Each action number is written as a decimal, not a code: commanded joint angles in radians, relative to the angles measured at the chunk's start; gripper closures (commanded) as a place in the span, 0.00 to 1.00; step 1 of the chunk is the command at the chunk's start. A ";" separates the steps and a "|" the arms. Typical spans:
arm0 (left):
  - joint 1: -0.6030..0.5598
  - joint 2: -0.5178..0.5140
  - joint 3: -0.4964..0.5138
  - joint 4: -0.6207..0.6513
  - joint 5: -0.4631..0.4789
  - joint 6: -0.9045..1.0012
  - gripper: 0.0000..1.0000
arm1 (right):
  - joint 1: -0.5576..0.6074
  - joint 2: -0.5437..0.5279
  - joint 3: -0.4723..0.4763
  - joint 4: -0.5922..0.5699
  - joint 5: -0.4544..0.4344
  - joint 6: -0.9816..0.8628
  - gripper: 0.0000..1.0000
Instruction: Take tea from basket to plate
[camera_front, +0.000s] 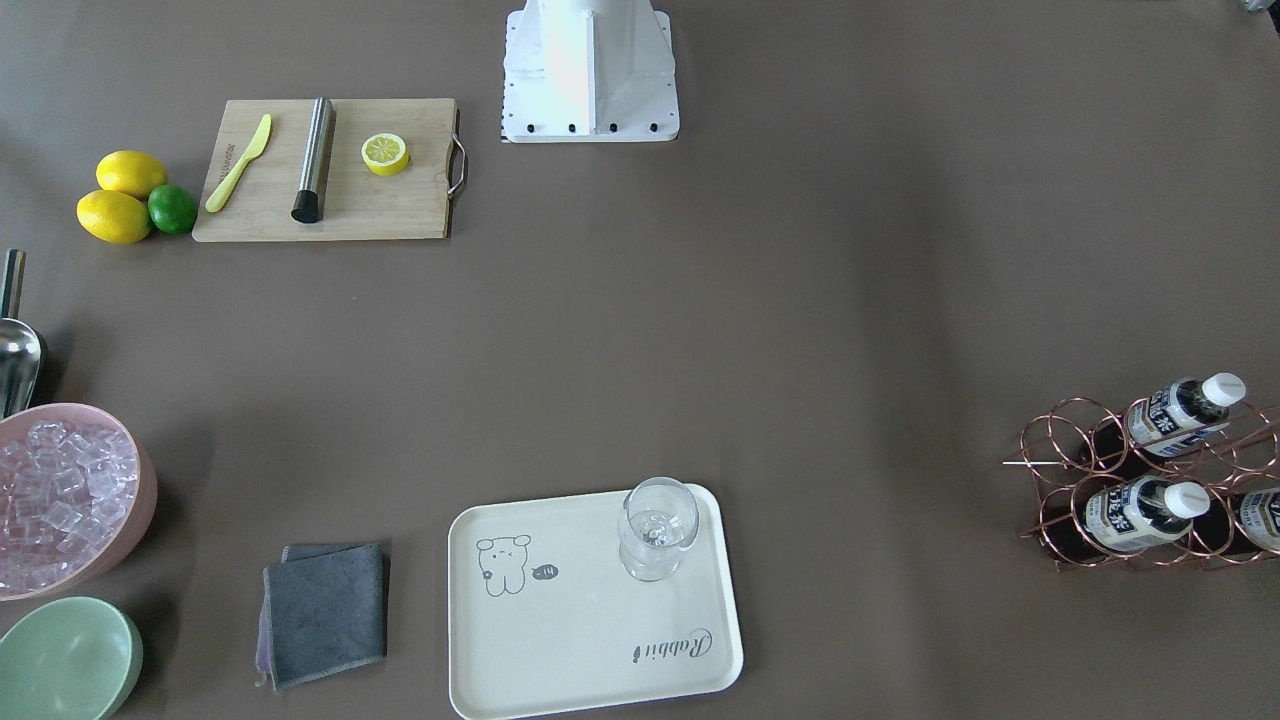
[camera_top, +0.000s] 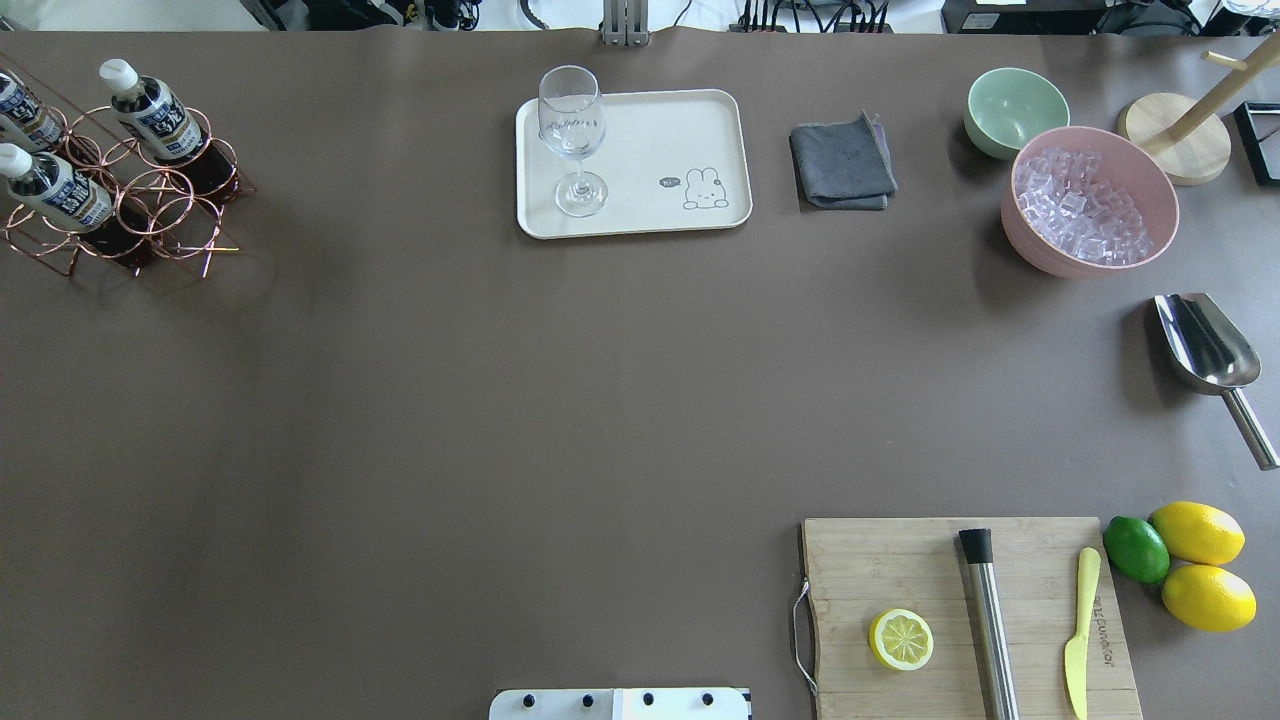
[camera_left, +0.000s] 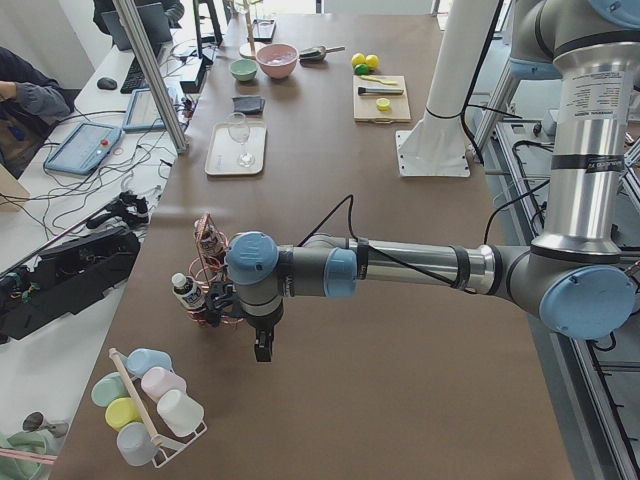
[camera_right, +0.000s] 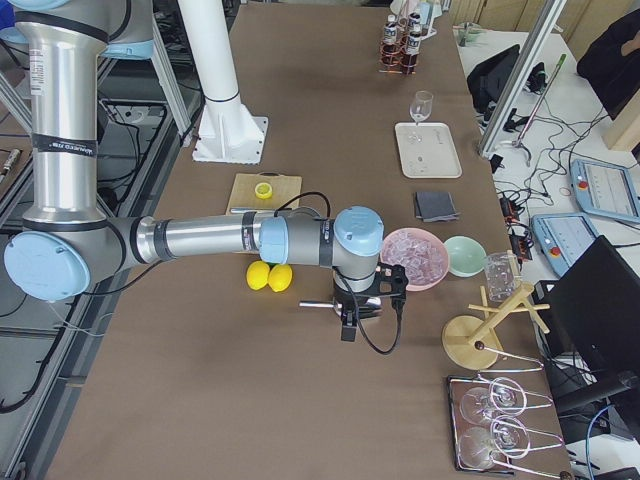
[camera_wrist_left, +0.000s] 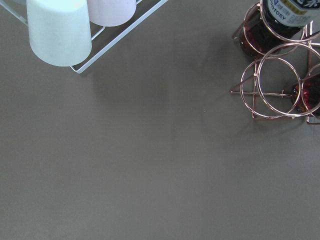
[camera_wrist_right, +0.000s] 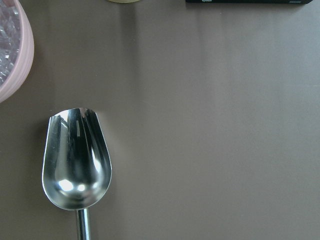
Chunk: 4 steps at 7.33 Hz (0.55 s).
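Nothing is grasped yet, so we judge the step in hand to be the reach for a bottle. The left gripper (camera_left: 262, 345) hangs just beside the basket (camera_top: 150, 190) on the robot's side. It shows only from the table's end, so we cannot tell how far its jaws stand apart, and the same holds for the right gripper (camera_right: 347, 325), which hovers over the steel scoop (camera_wrist_right: 75, 160) well away from the job. In the overhead view the basket sits at the table's 10 o'clock and the plate (camera_top: 650, 140) at 12 o'clock, well apart. The tea (camera_top: 150, 110) nearest the plate leans in its ring, cap pointing to about 10 o'clock. We would close on its body below the cap and draw it out along that lean rather than straight up. Otherwise the wire may catch the bottle, and the rack looks light enough to be dragged along. Two more bottles rest tilted in the cells toward 9 o'clock, one of them in a ring facing the robot. The plate bears only a wine glass (camera_top: 572, 130), which looks empty and stands at the plate's 9 o'clock end. We would come in from the 6 o'clock side and set the bottle on the bare part toward 3 o'clock, clear of the glass. At the table's 2 o'clock the pink bowl (camera_top: 1040, 255) is heaped with ice cubes (camera_top: 1080, 210), and the green bowl (camera_top: 1015, 105) beside it looks empty.
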 joint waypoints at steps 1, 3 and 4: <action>0.000 0.000 0.001 0.000 -0.002 0.001 0.02 | -0.025 0.002 0.003 0.000 -0.005 0.000 0.00; 0.000 0.000 0.001 0.003 0.000 0.001 0.02 | -0.025 0.002 0.005 0.000 -0.005 0.000 0.00; 0.000 0.000 0.001 0.002 0.004 0.001 0.02 | -0.025 0.002 0.003 0.000 -0.005 0.000 0.00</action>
